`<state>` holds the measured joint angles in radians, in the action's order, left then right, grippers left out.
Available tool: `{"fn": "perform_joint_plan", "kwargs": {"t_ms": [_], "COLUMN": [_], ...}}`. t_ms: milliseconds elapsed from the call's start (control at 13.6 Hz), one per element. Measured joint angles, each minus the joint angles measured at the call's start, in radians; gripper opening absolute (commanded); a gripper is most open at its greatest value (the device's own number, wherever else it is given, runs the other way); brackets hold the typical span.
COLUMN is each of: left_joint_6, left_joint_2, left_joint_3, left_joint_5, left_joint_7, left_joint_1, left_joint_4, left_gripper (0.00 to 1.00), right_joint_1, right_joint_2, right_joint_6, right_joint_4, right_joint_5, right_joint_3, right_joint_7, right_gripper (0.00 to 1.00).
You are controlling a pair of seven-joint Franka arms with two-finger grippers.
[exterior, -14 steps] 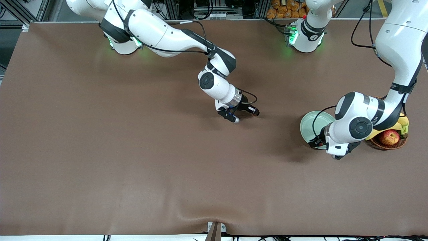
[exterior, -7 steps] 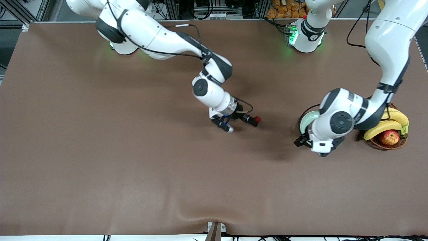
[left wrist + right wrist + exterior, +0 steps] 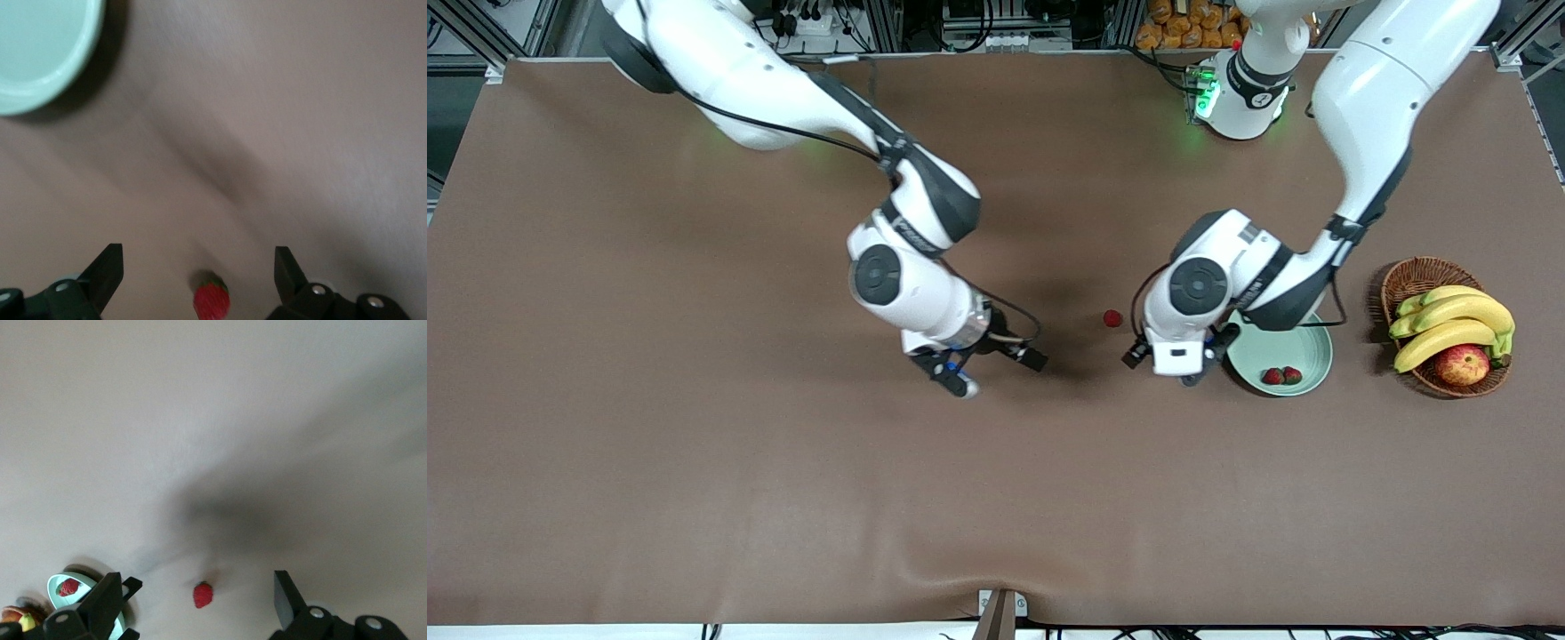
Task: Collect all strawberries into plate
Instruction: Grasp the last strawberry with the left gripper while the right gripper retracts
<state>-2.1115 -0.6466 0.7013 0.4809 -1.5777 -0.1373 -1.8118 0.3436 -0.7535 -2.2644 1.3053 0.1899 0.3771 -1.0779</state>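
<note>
A brown mat [image 3: 694, 462] is covering the whole table, with aluminium framing and cables lining the frame's top edge. At right of centre the plate [image 3: 1307, 345] is holding two strawberries [image 3: 1280, 376], a basket [image 3: 1414, 277] of bananas [image 3: 1449, 322] and an apple [image 3: 1463, 364] sitting at the right edge. The third strawberry [image 3: 1112, 318] is lying on bare mat mid-frame, between the open, empty right gripper [image 3: 996, 372] and the left gripper [image 3: 1169, 363], which is hovering beside the plate with jaws wide.
</note>
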Motion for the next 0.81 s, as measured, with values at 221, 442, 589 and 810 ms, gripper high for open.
{"fn": "perform_joint_plan", "kwargs": {"t_ms": [221,442,589,810], "left_joint_6": [-0.006,-0.024,-0.026,-0.026], "left_joint_2": [-0.032,-0.061,-0.071,-0.088], "left_joint_3": [-0.001,-0.002,-0.003,-0.003], "left_joint_5": [0.000,0.000,0.000,0.000], "left_joint_7": [-0.001,-0.017,-0.018,-0.018], "left_joint_1": [0.034,0.054,0.055,0.061], "left_joint_4": [0.006,0.012,0.015,0.016], "left_gripper": [0.93,0.88,0.83,0.81], "right_joint_1": [-0.136,-0.260,-0.322,-0.417], "right_joint_2": [0.115,0.227,0.298,0.398], "right_joint_6": [0.216,0.397,0.501,0.652], "right_joint_4": [-0.013,-0.014,-0.013,-0.013], "right_joint_5": [-0.014,-0.070,-0.088,-0.091], "right_joint_3": [-0.001,-0.003,-0.013,-0.026], "right_joint_7": [0.180,0.382,0.525,0.682], "right_gripper": [1.00,1.00,1.00,1.00]}}
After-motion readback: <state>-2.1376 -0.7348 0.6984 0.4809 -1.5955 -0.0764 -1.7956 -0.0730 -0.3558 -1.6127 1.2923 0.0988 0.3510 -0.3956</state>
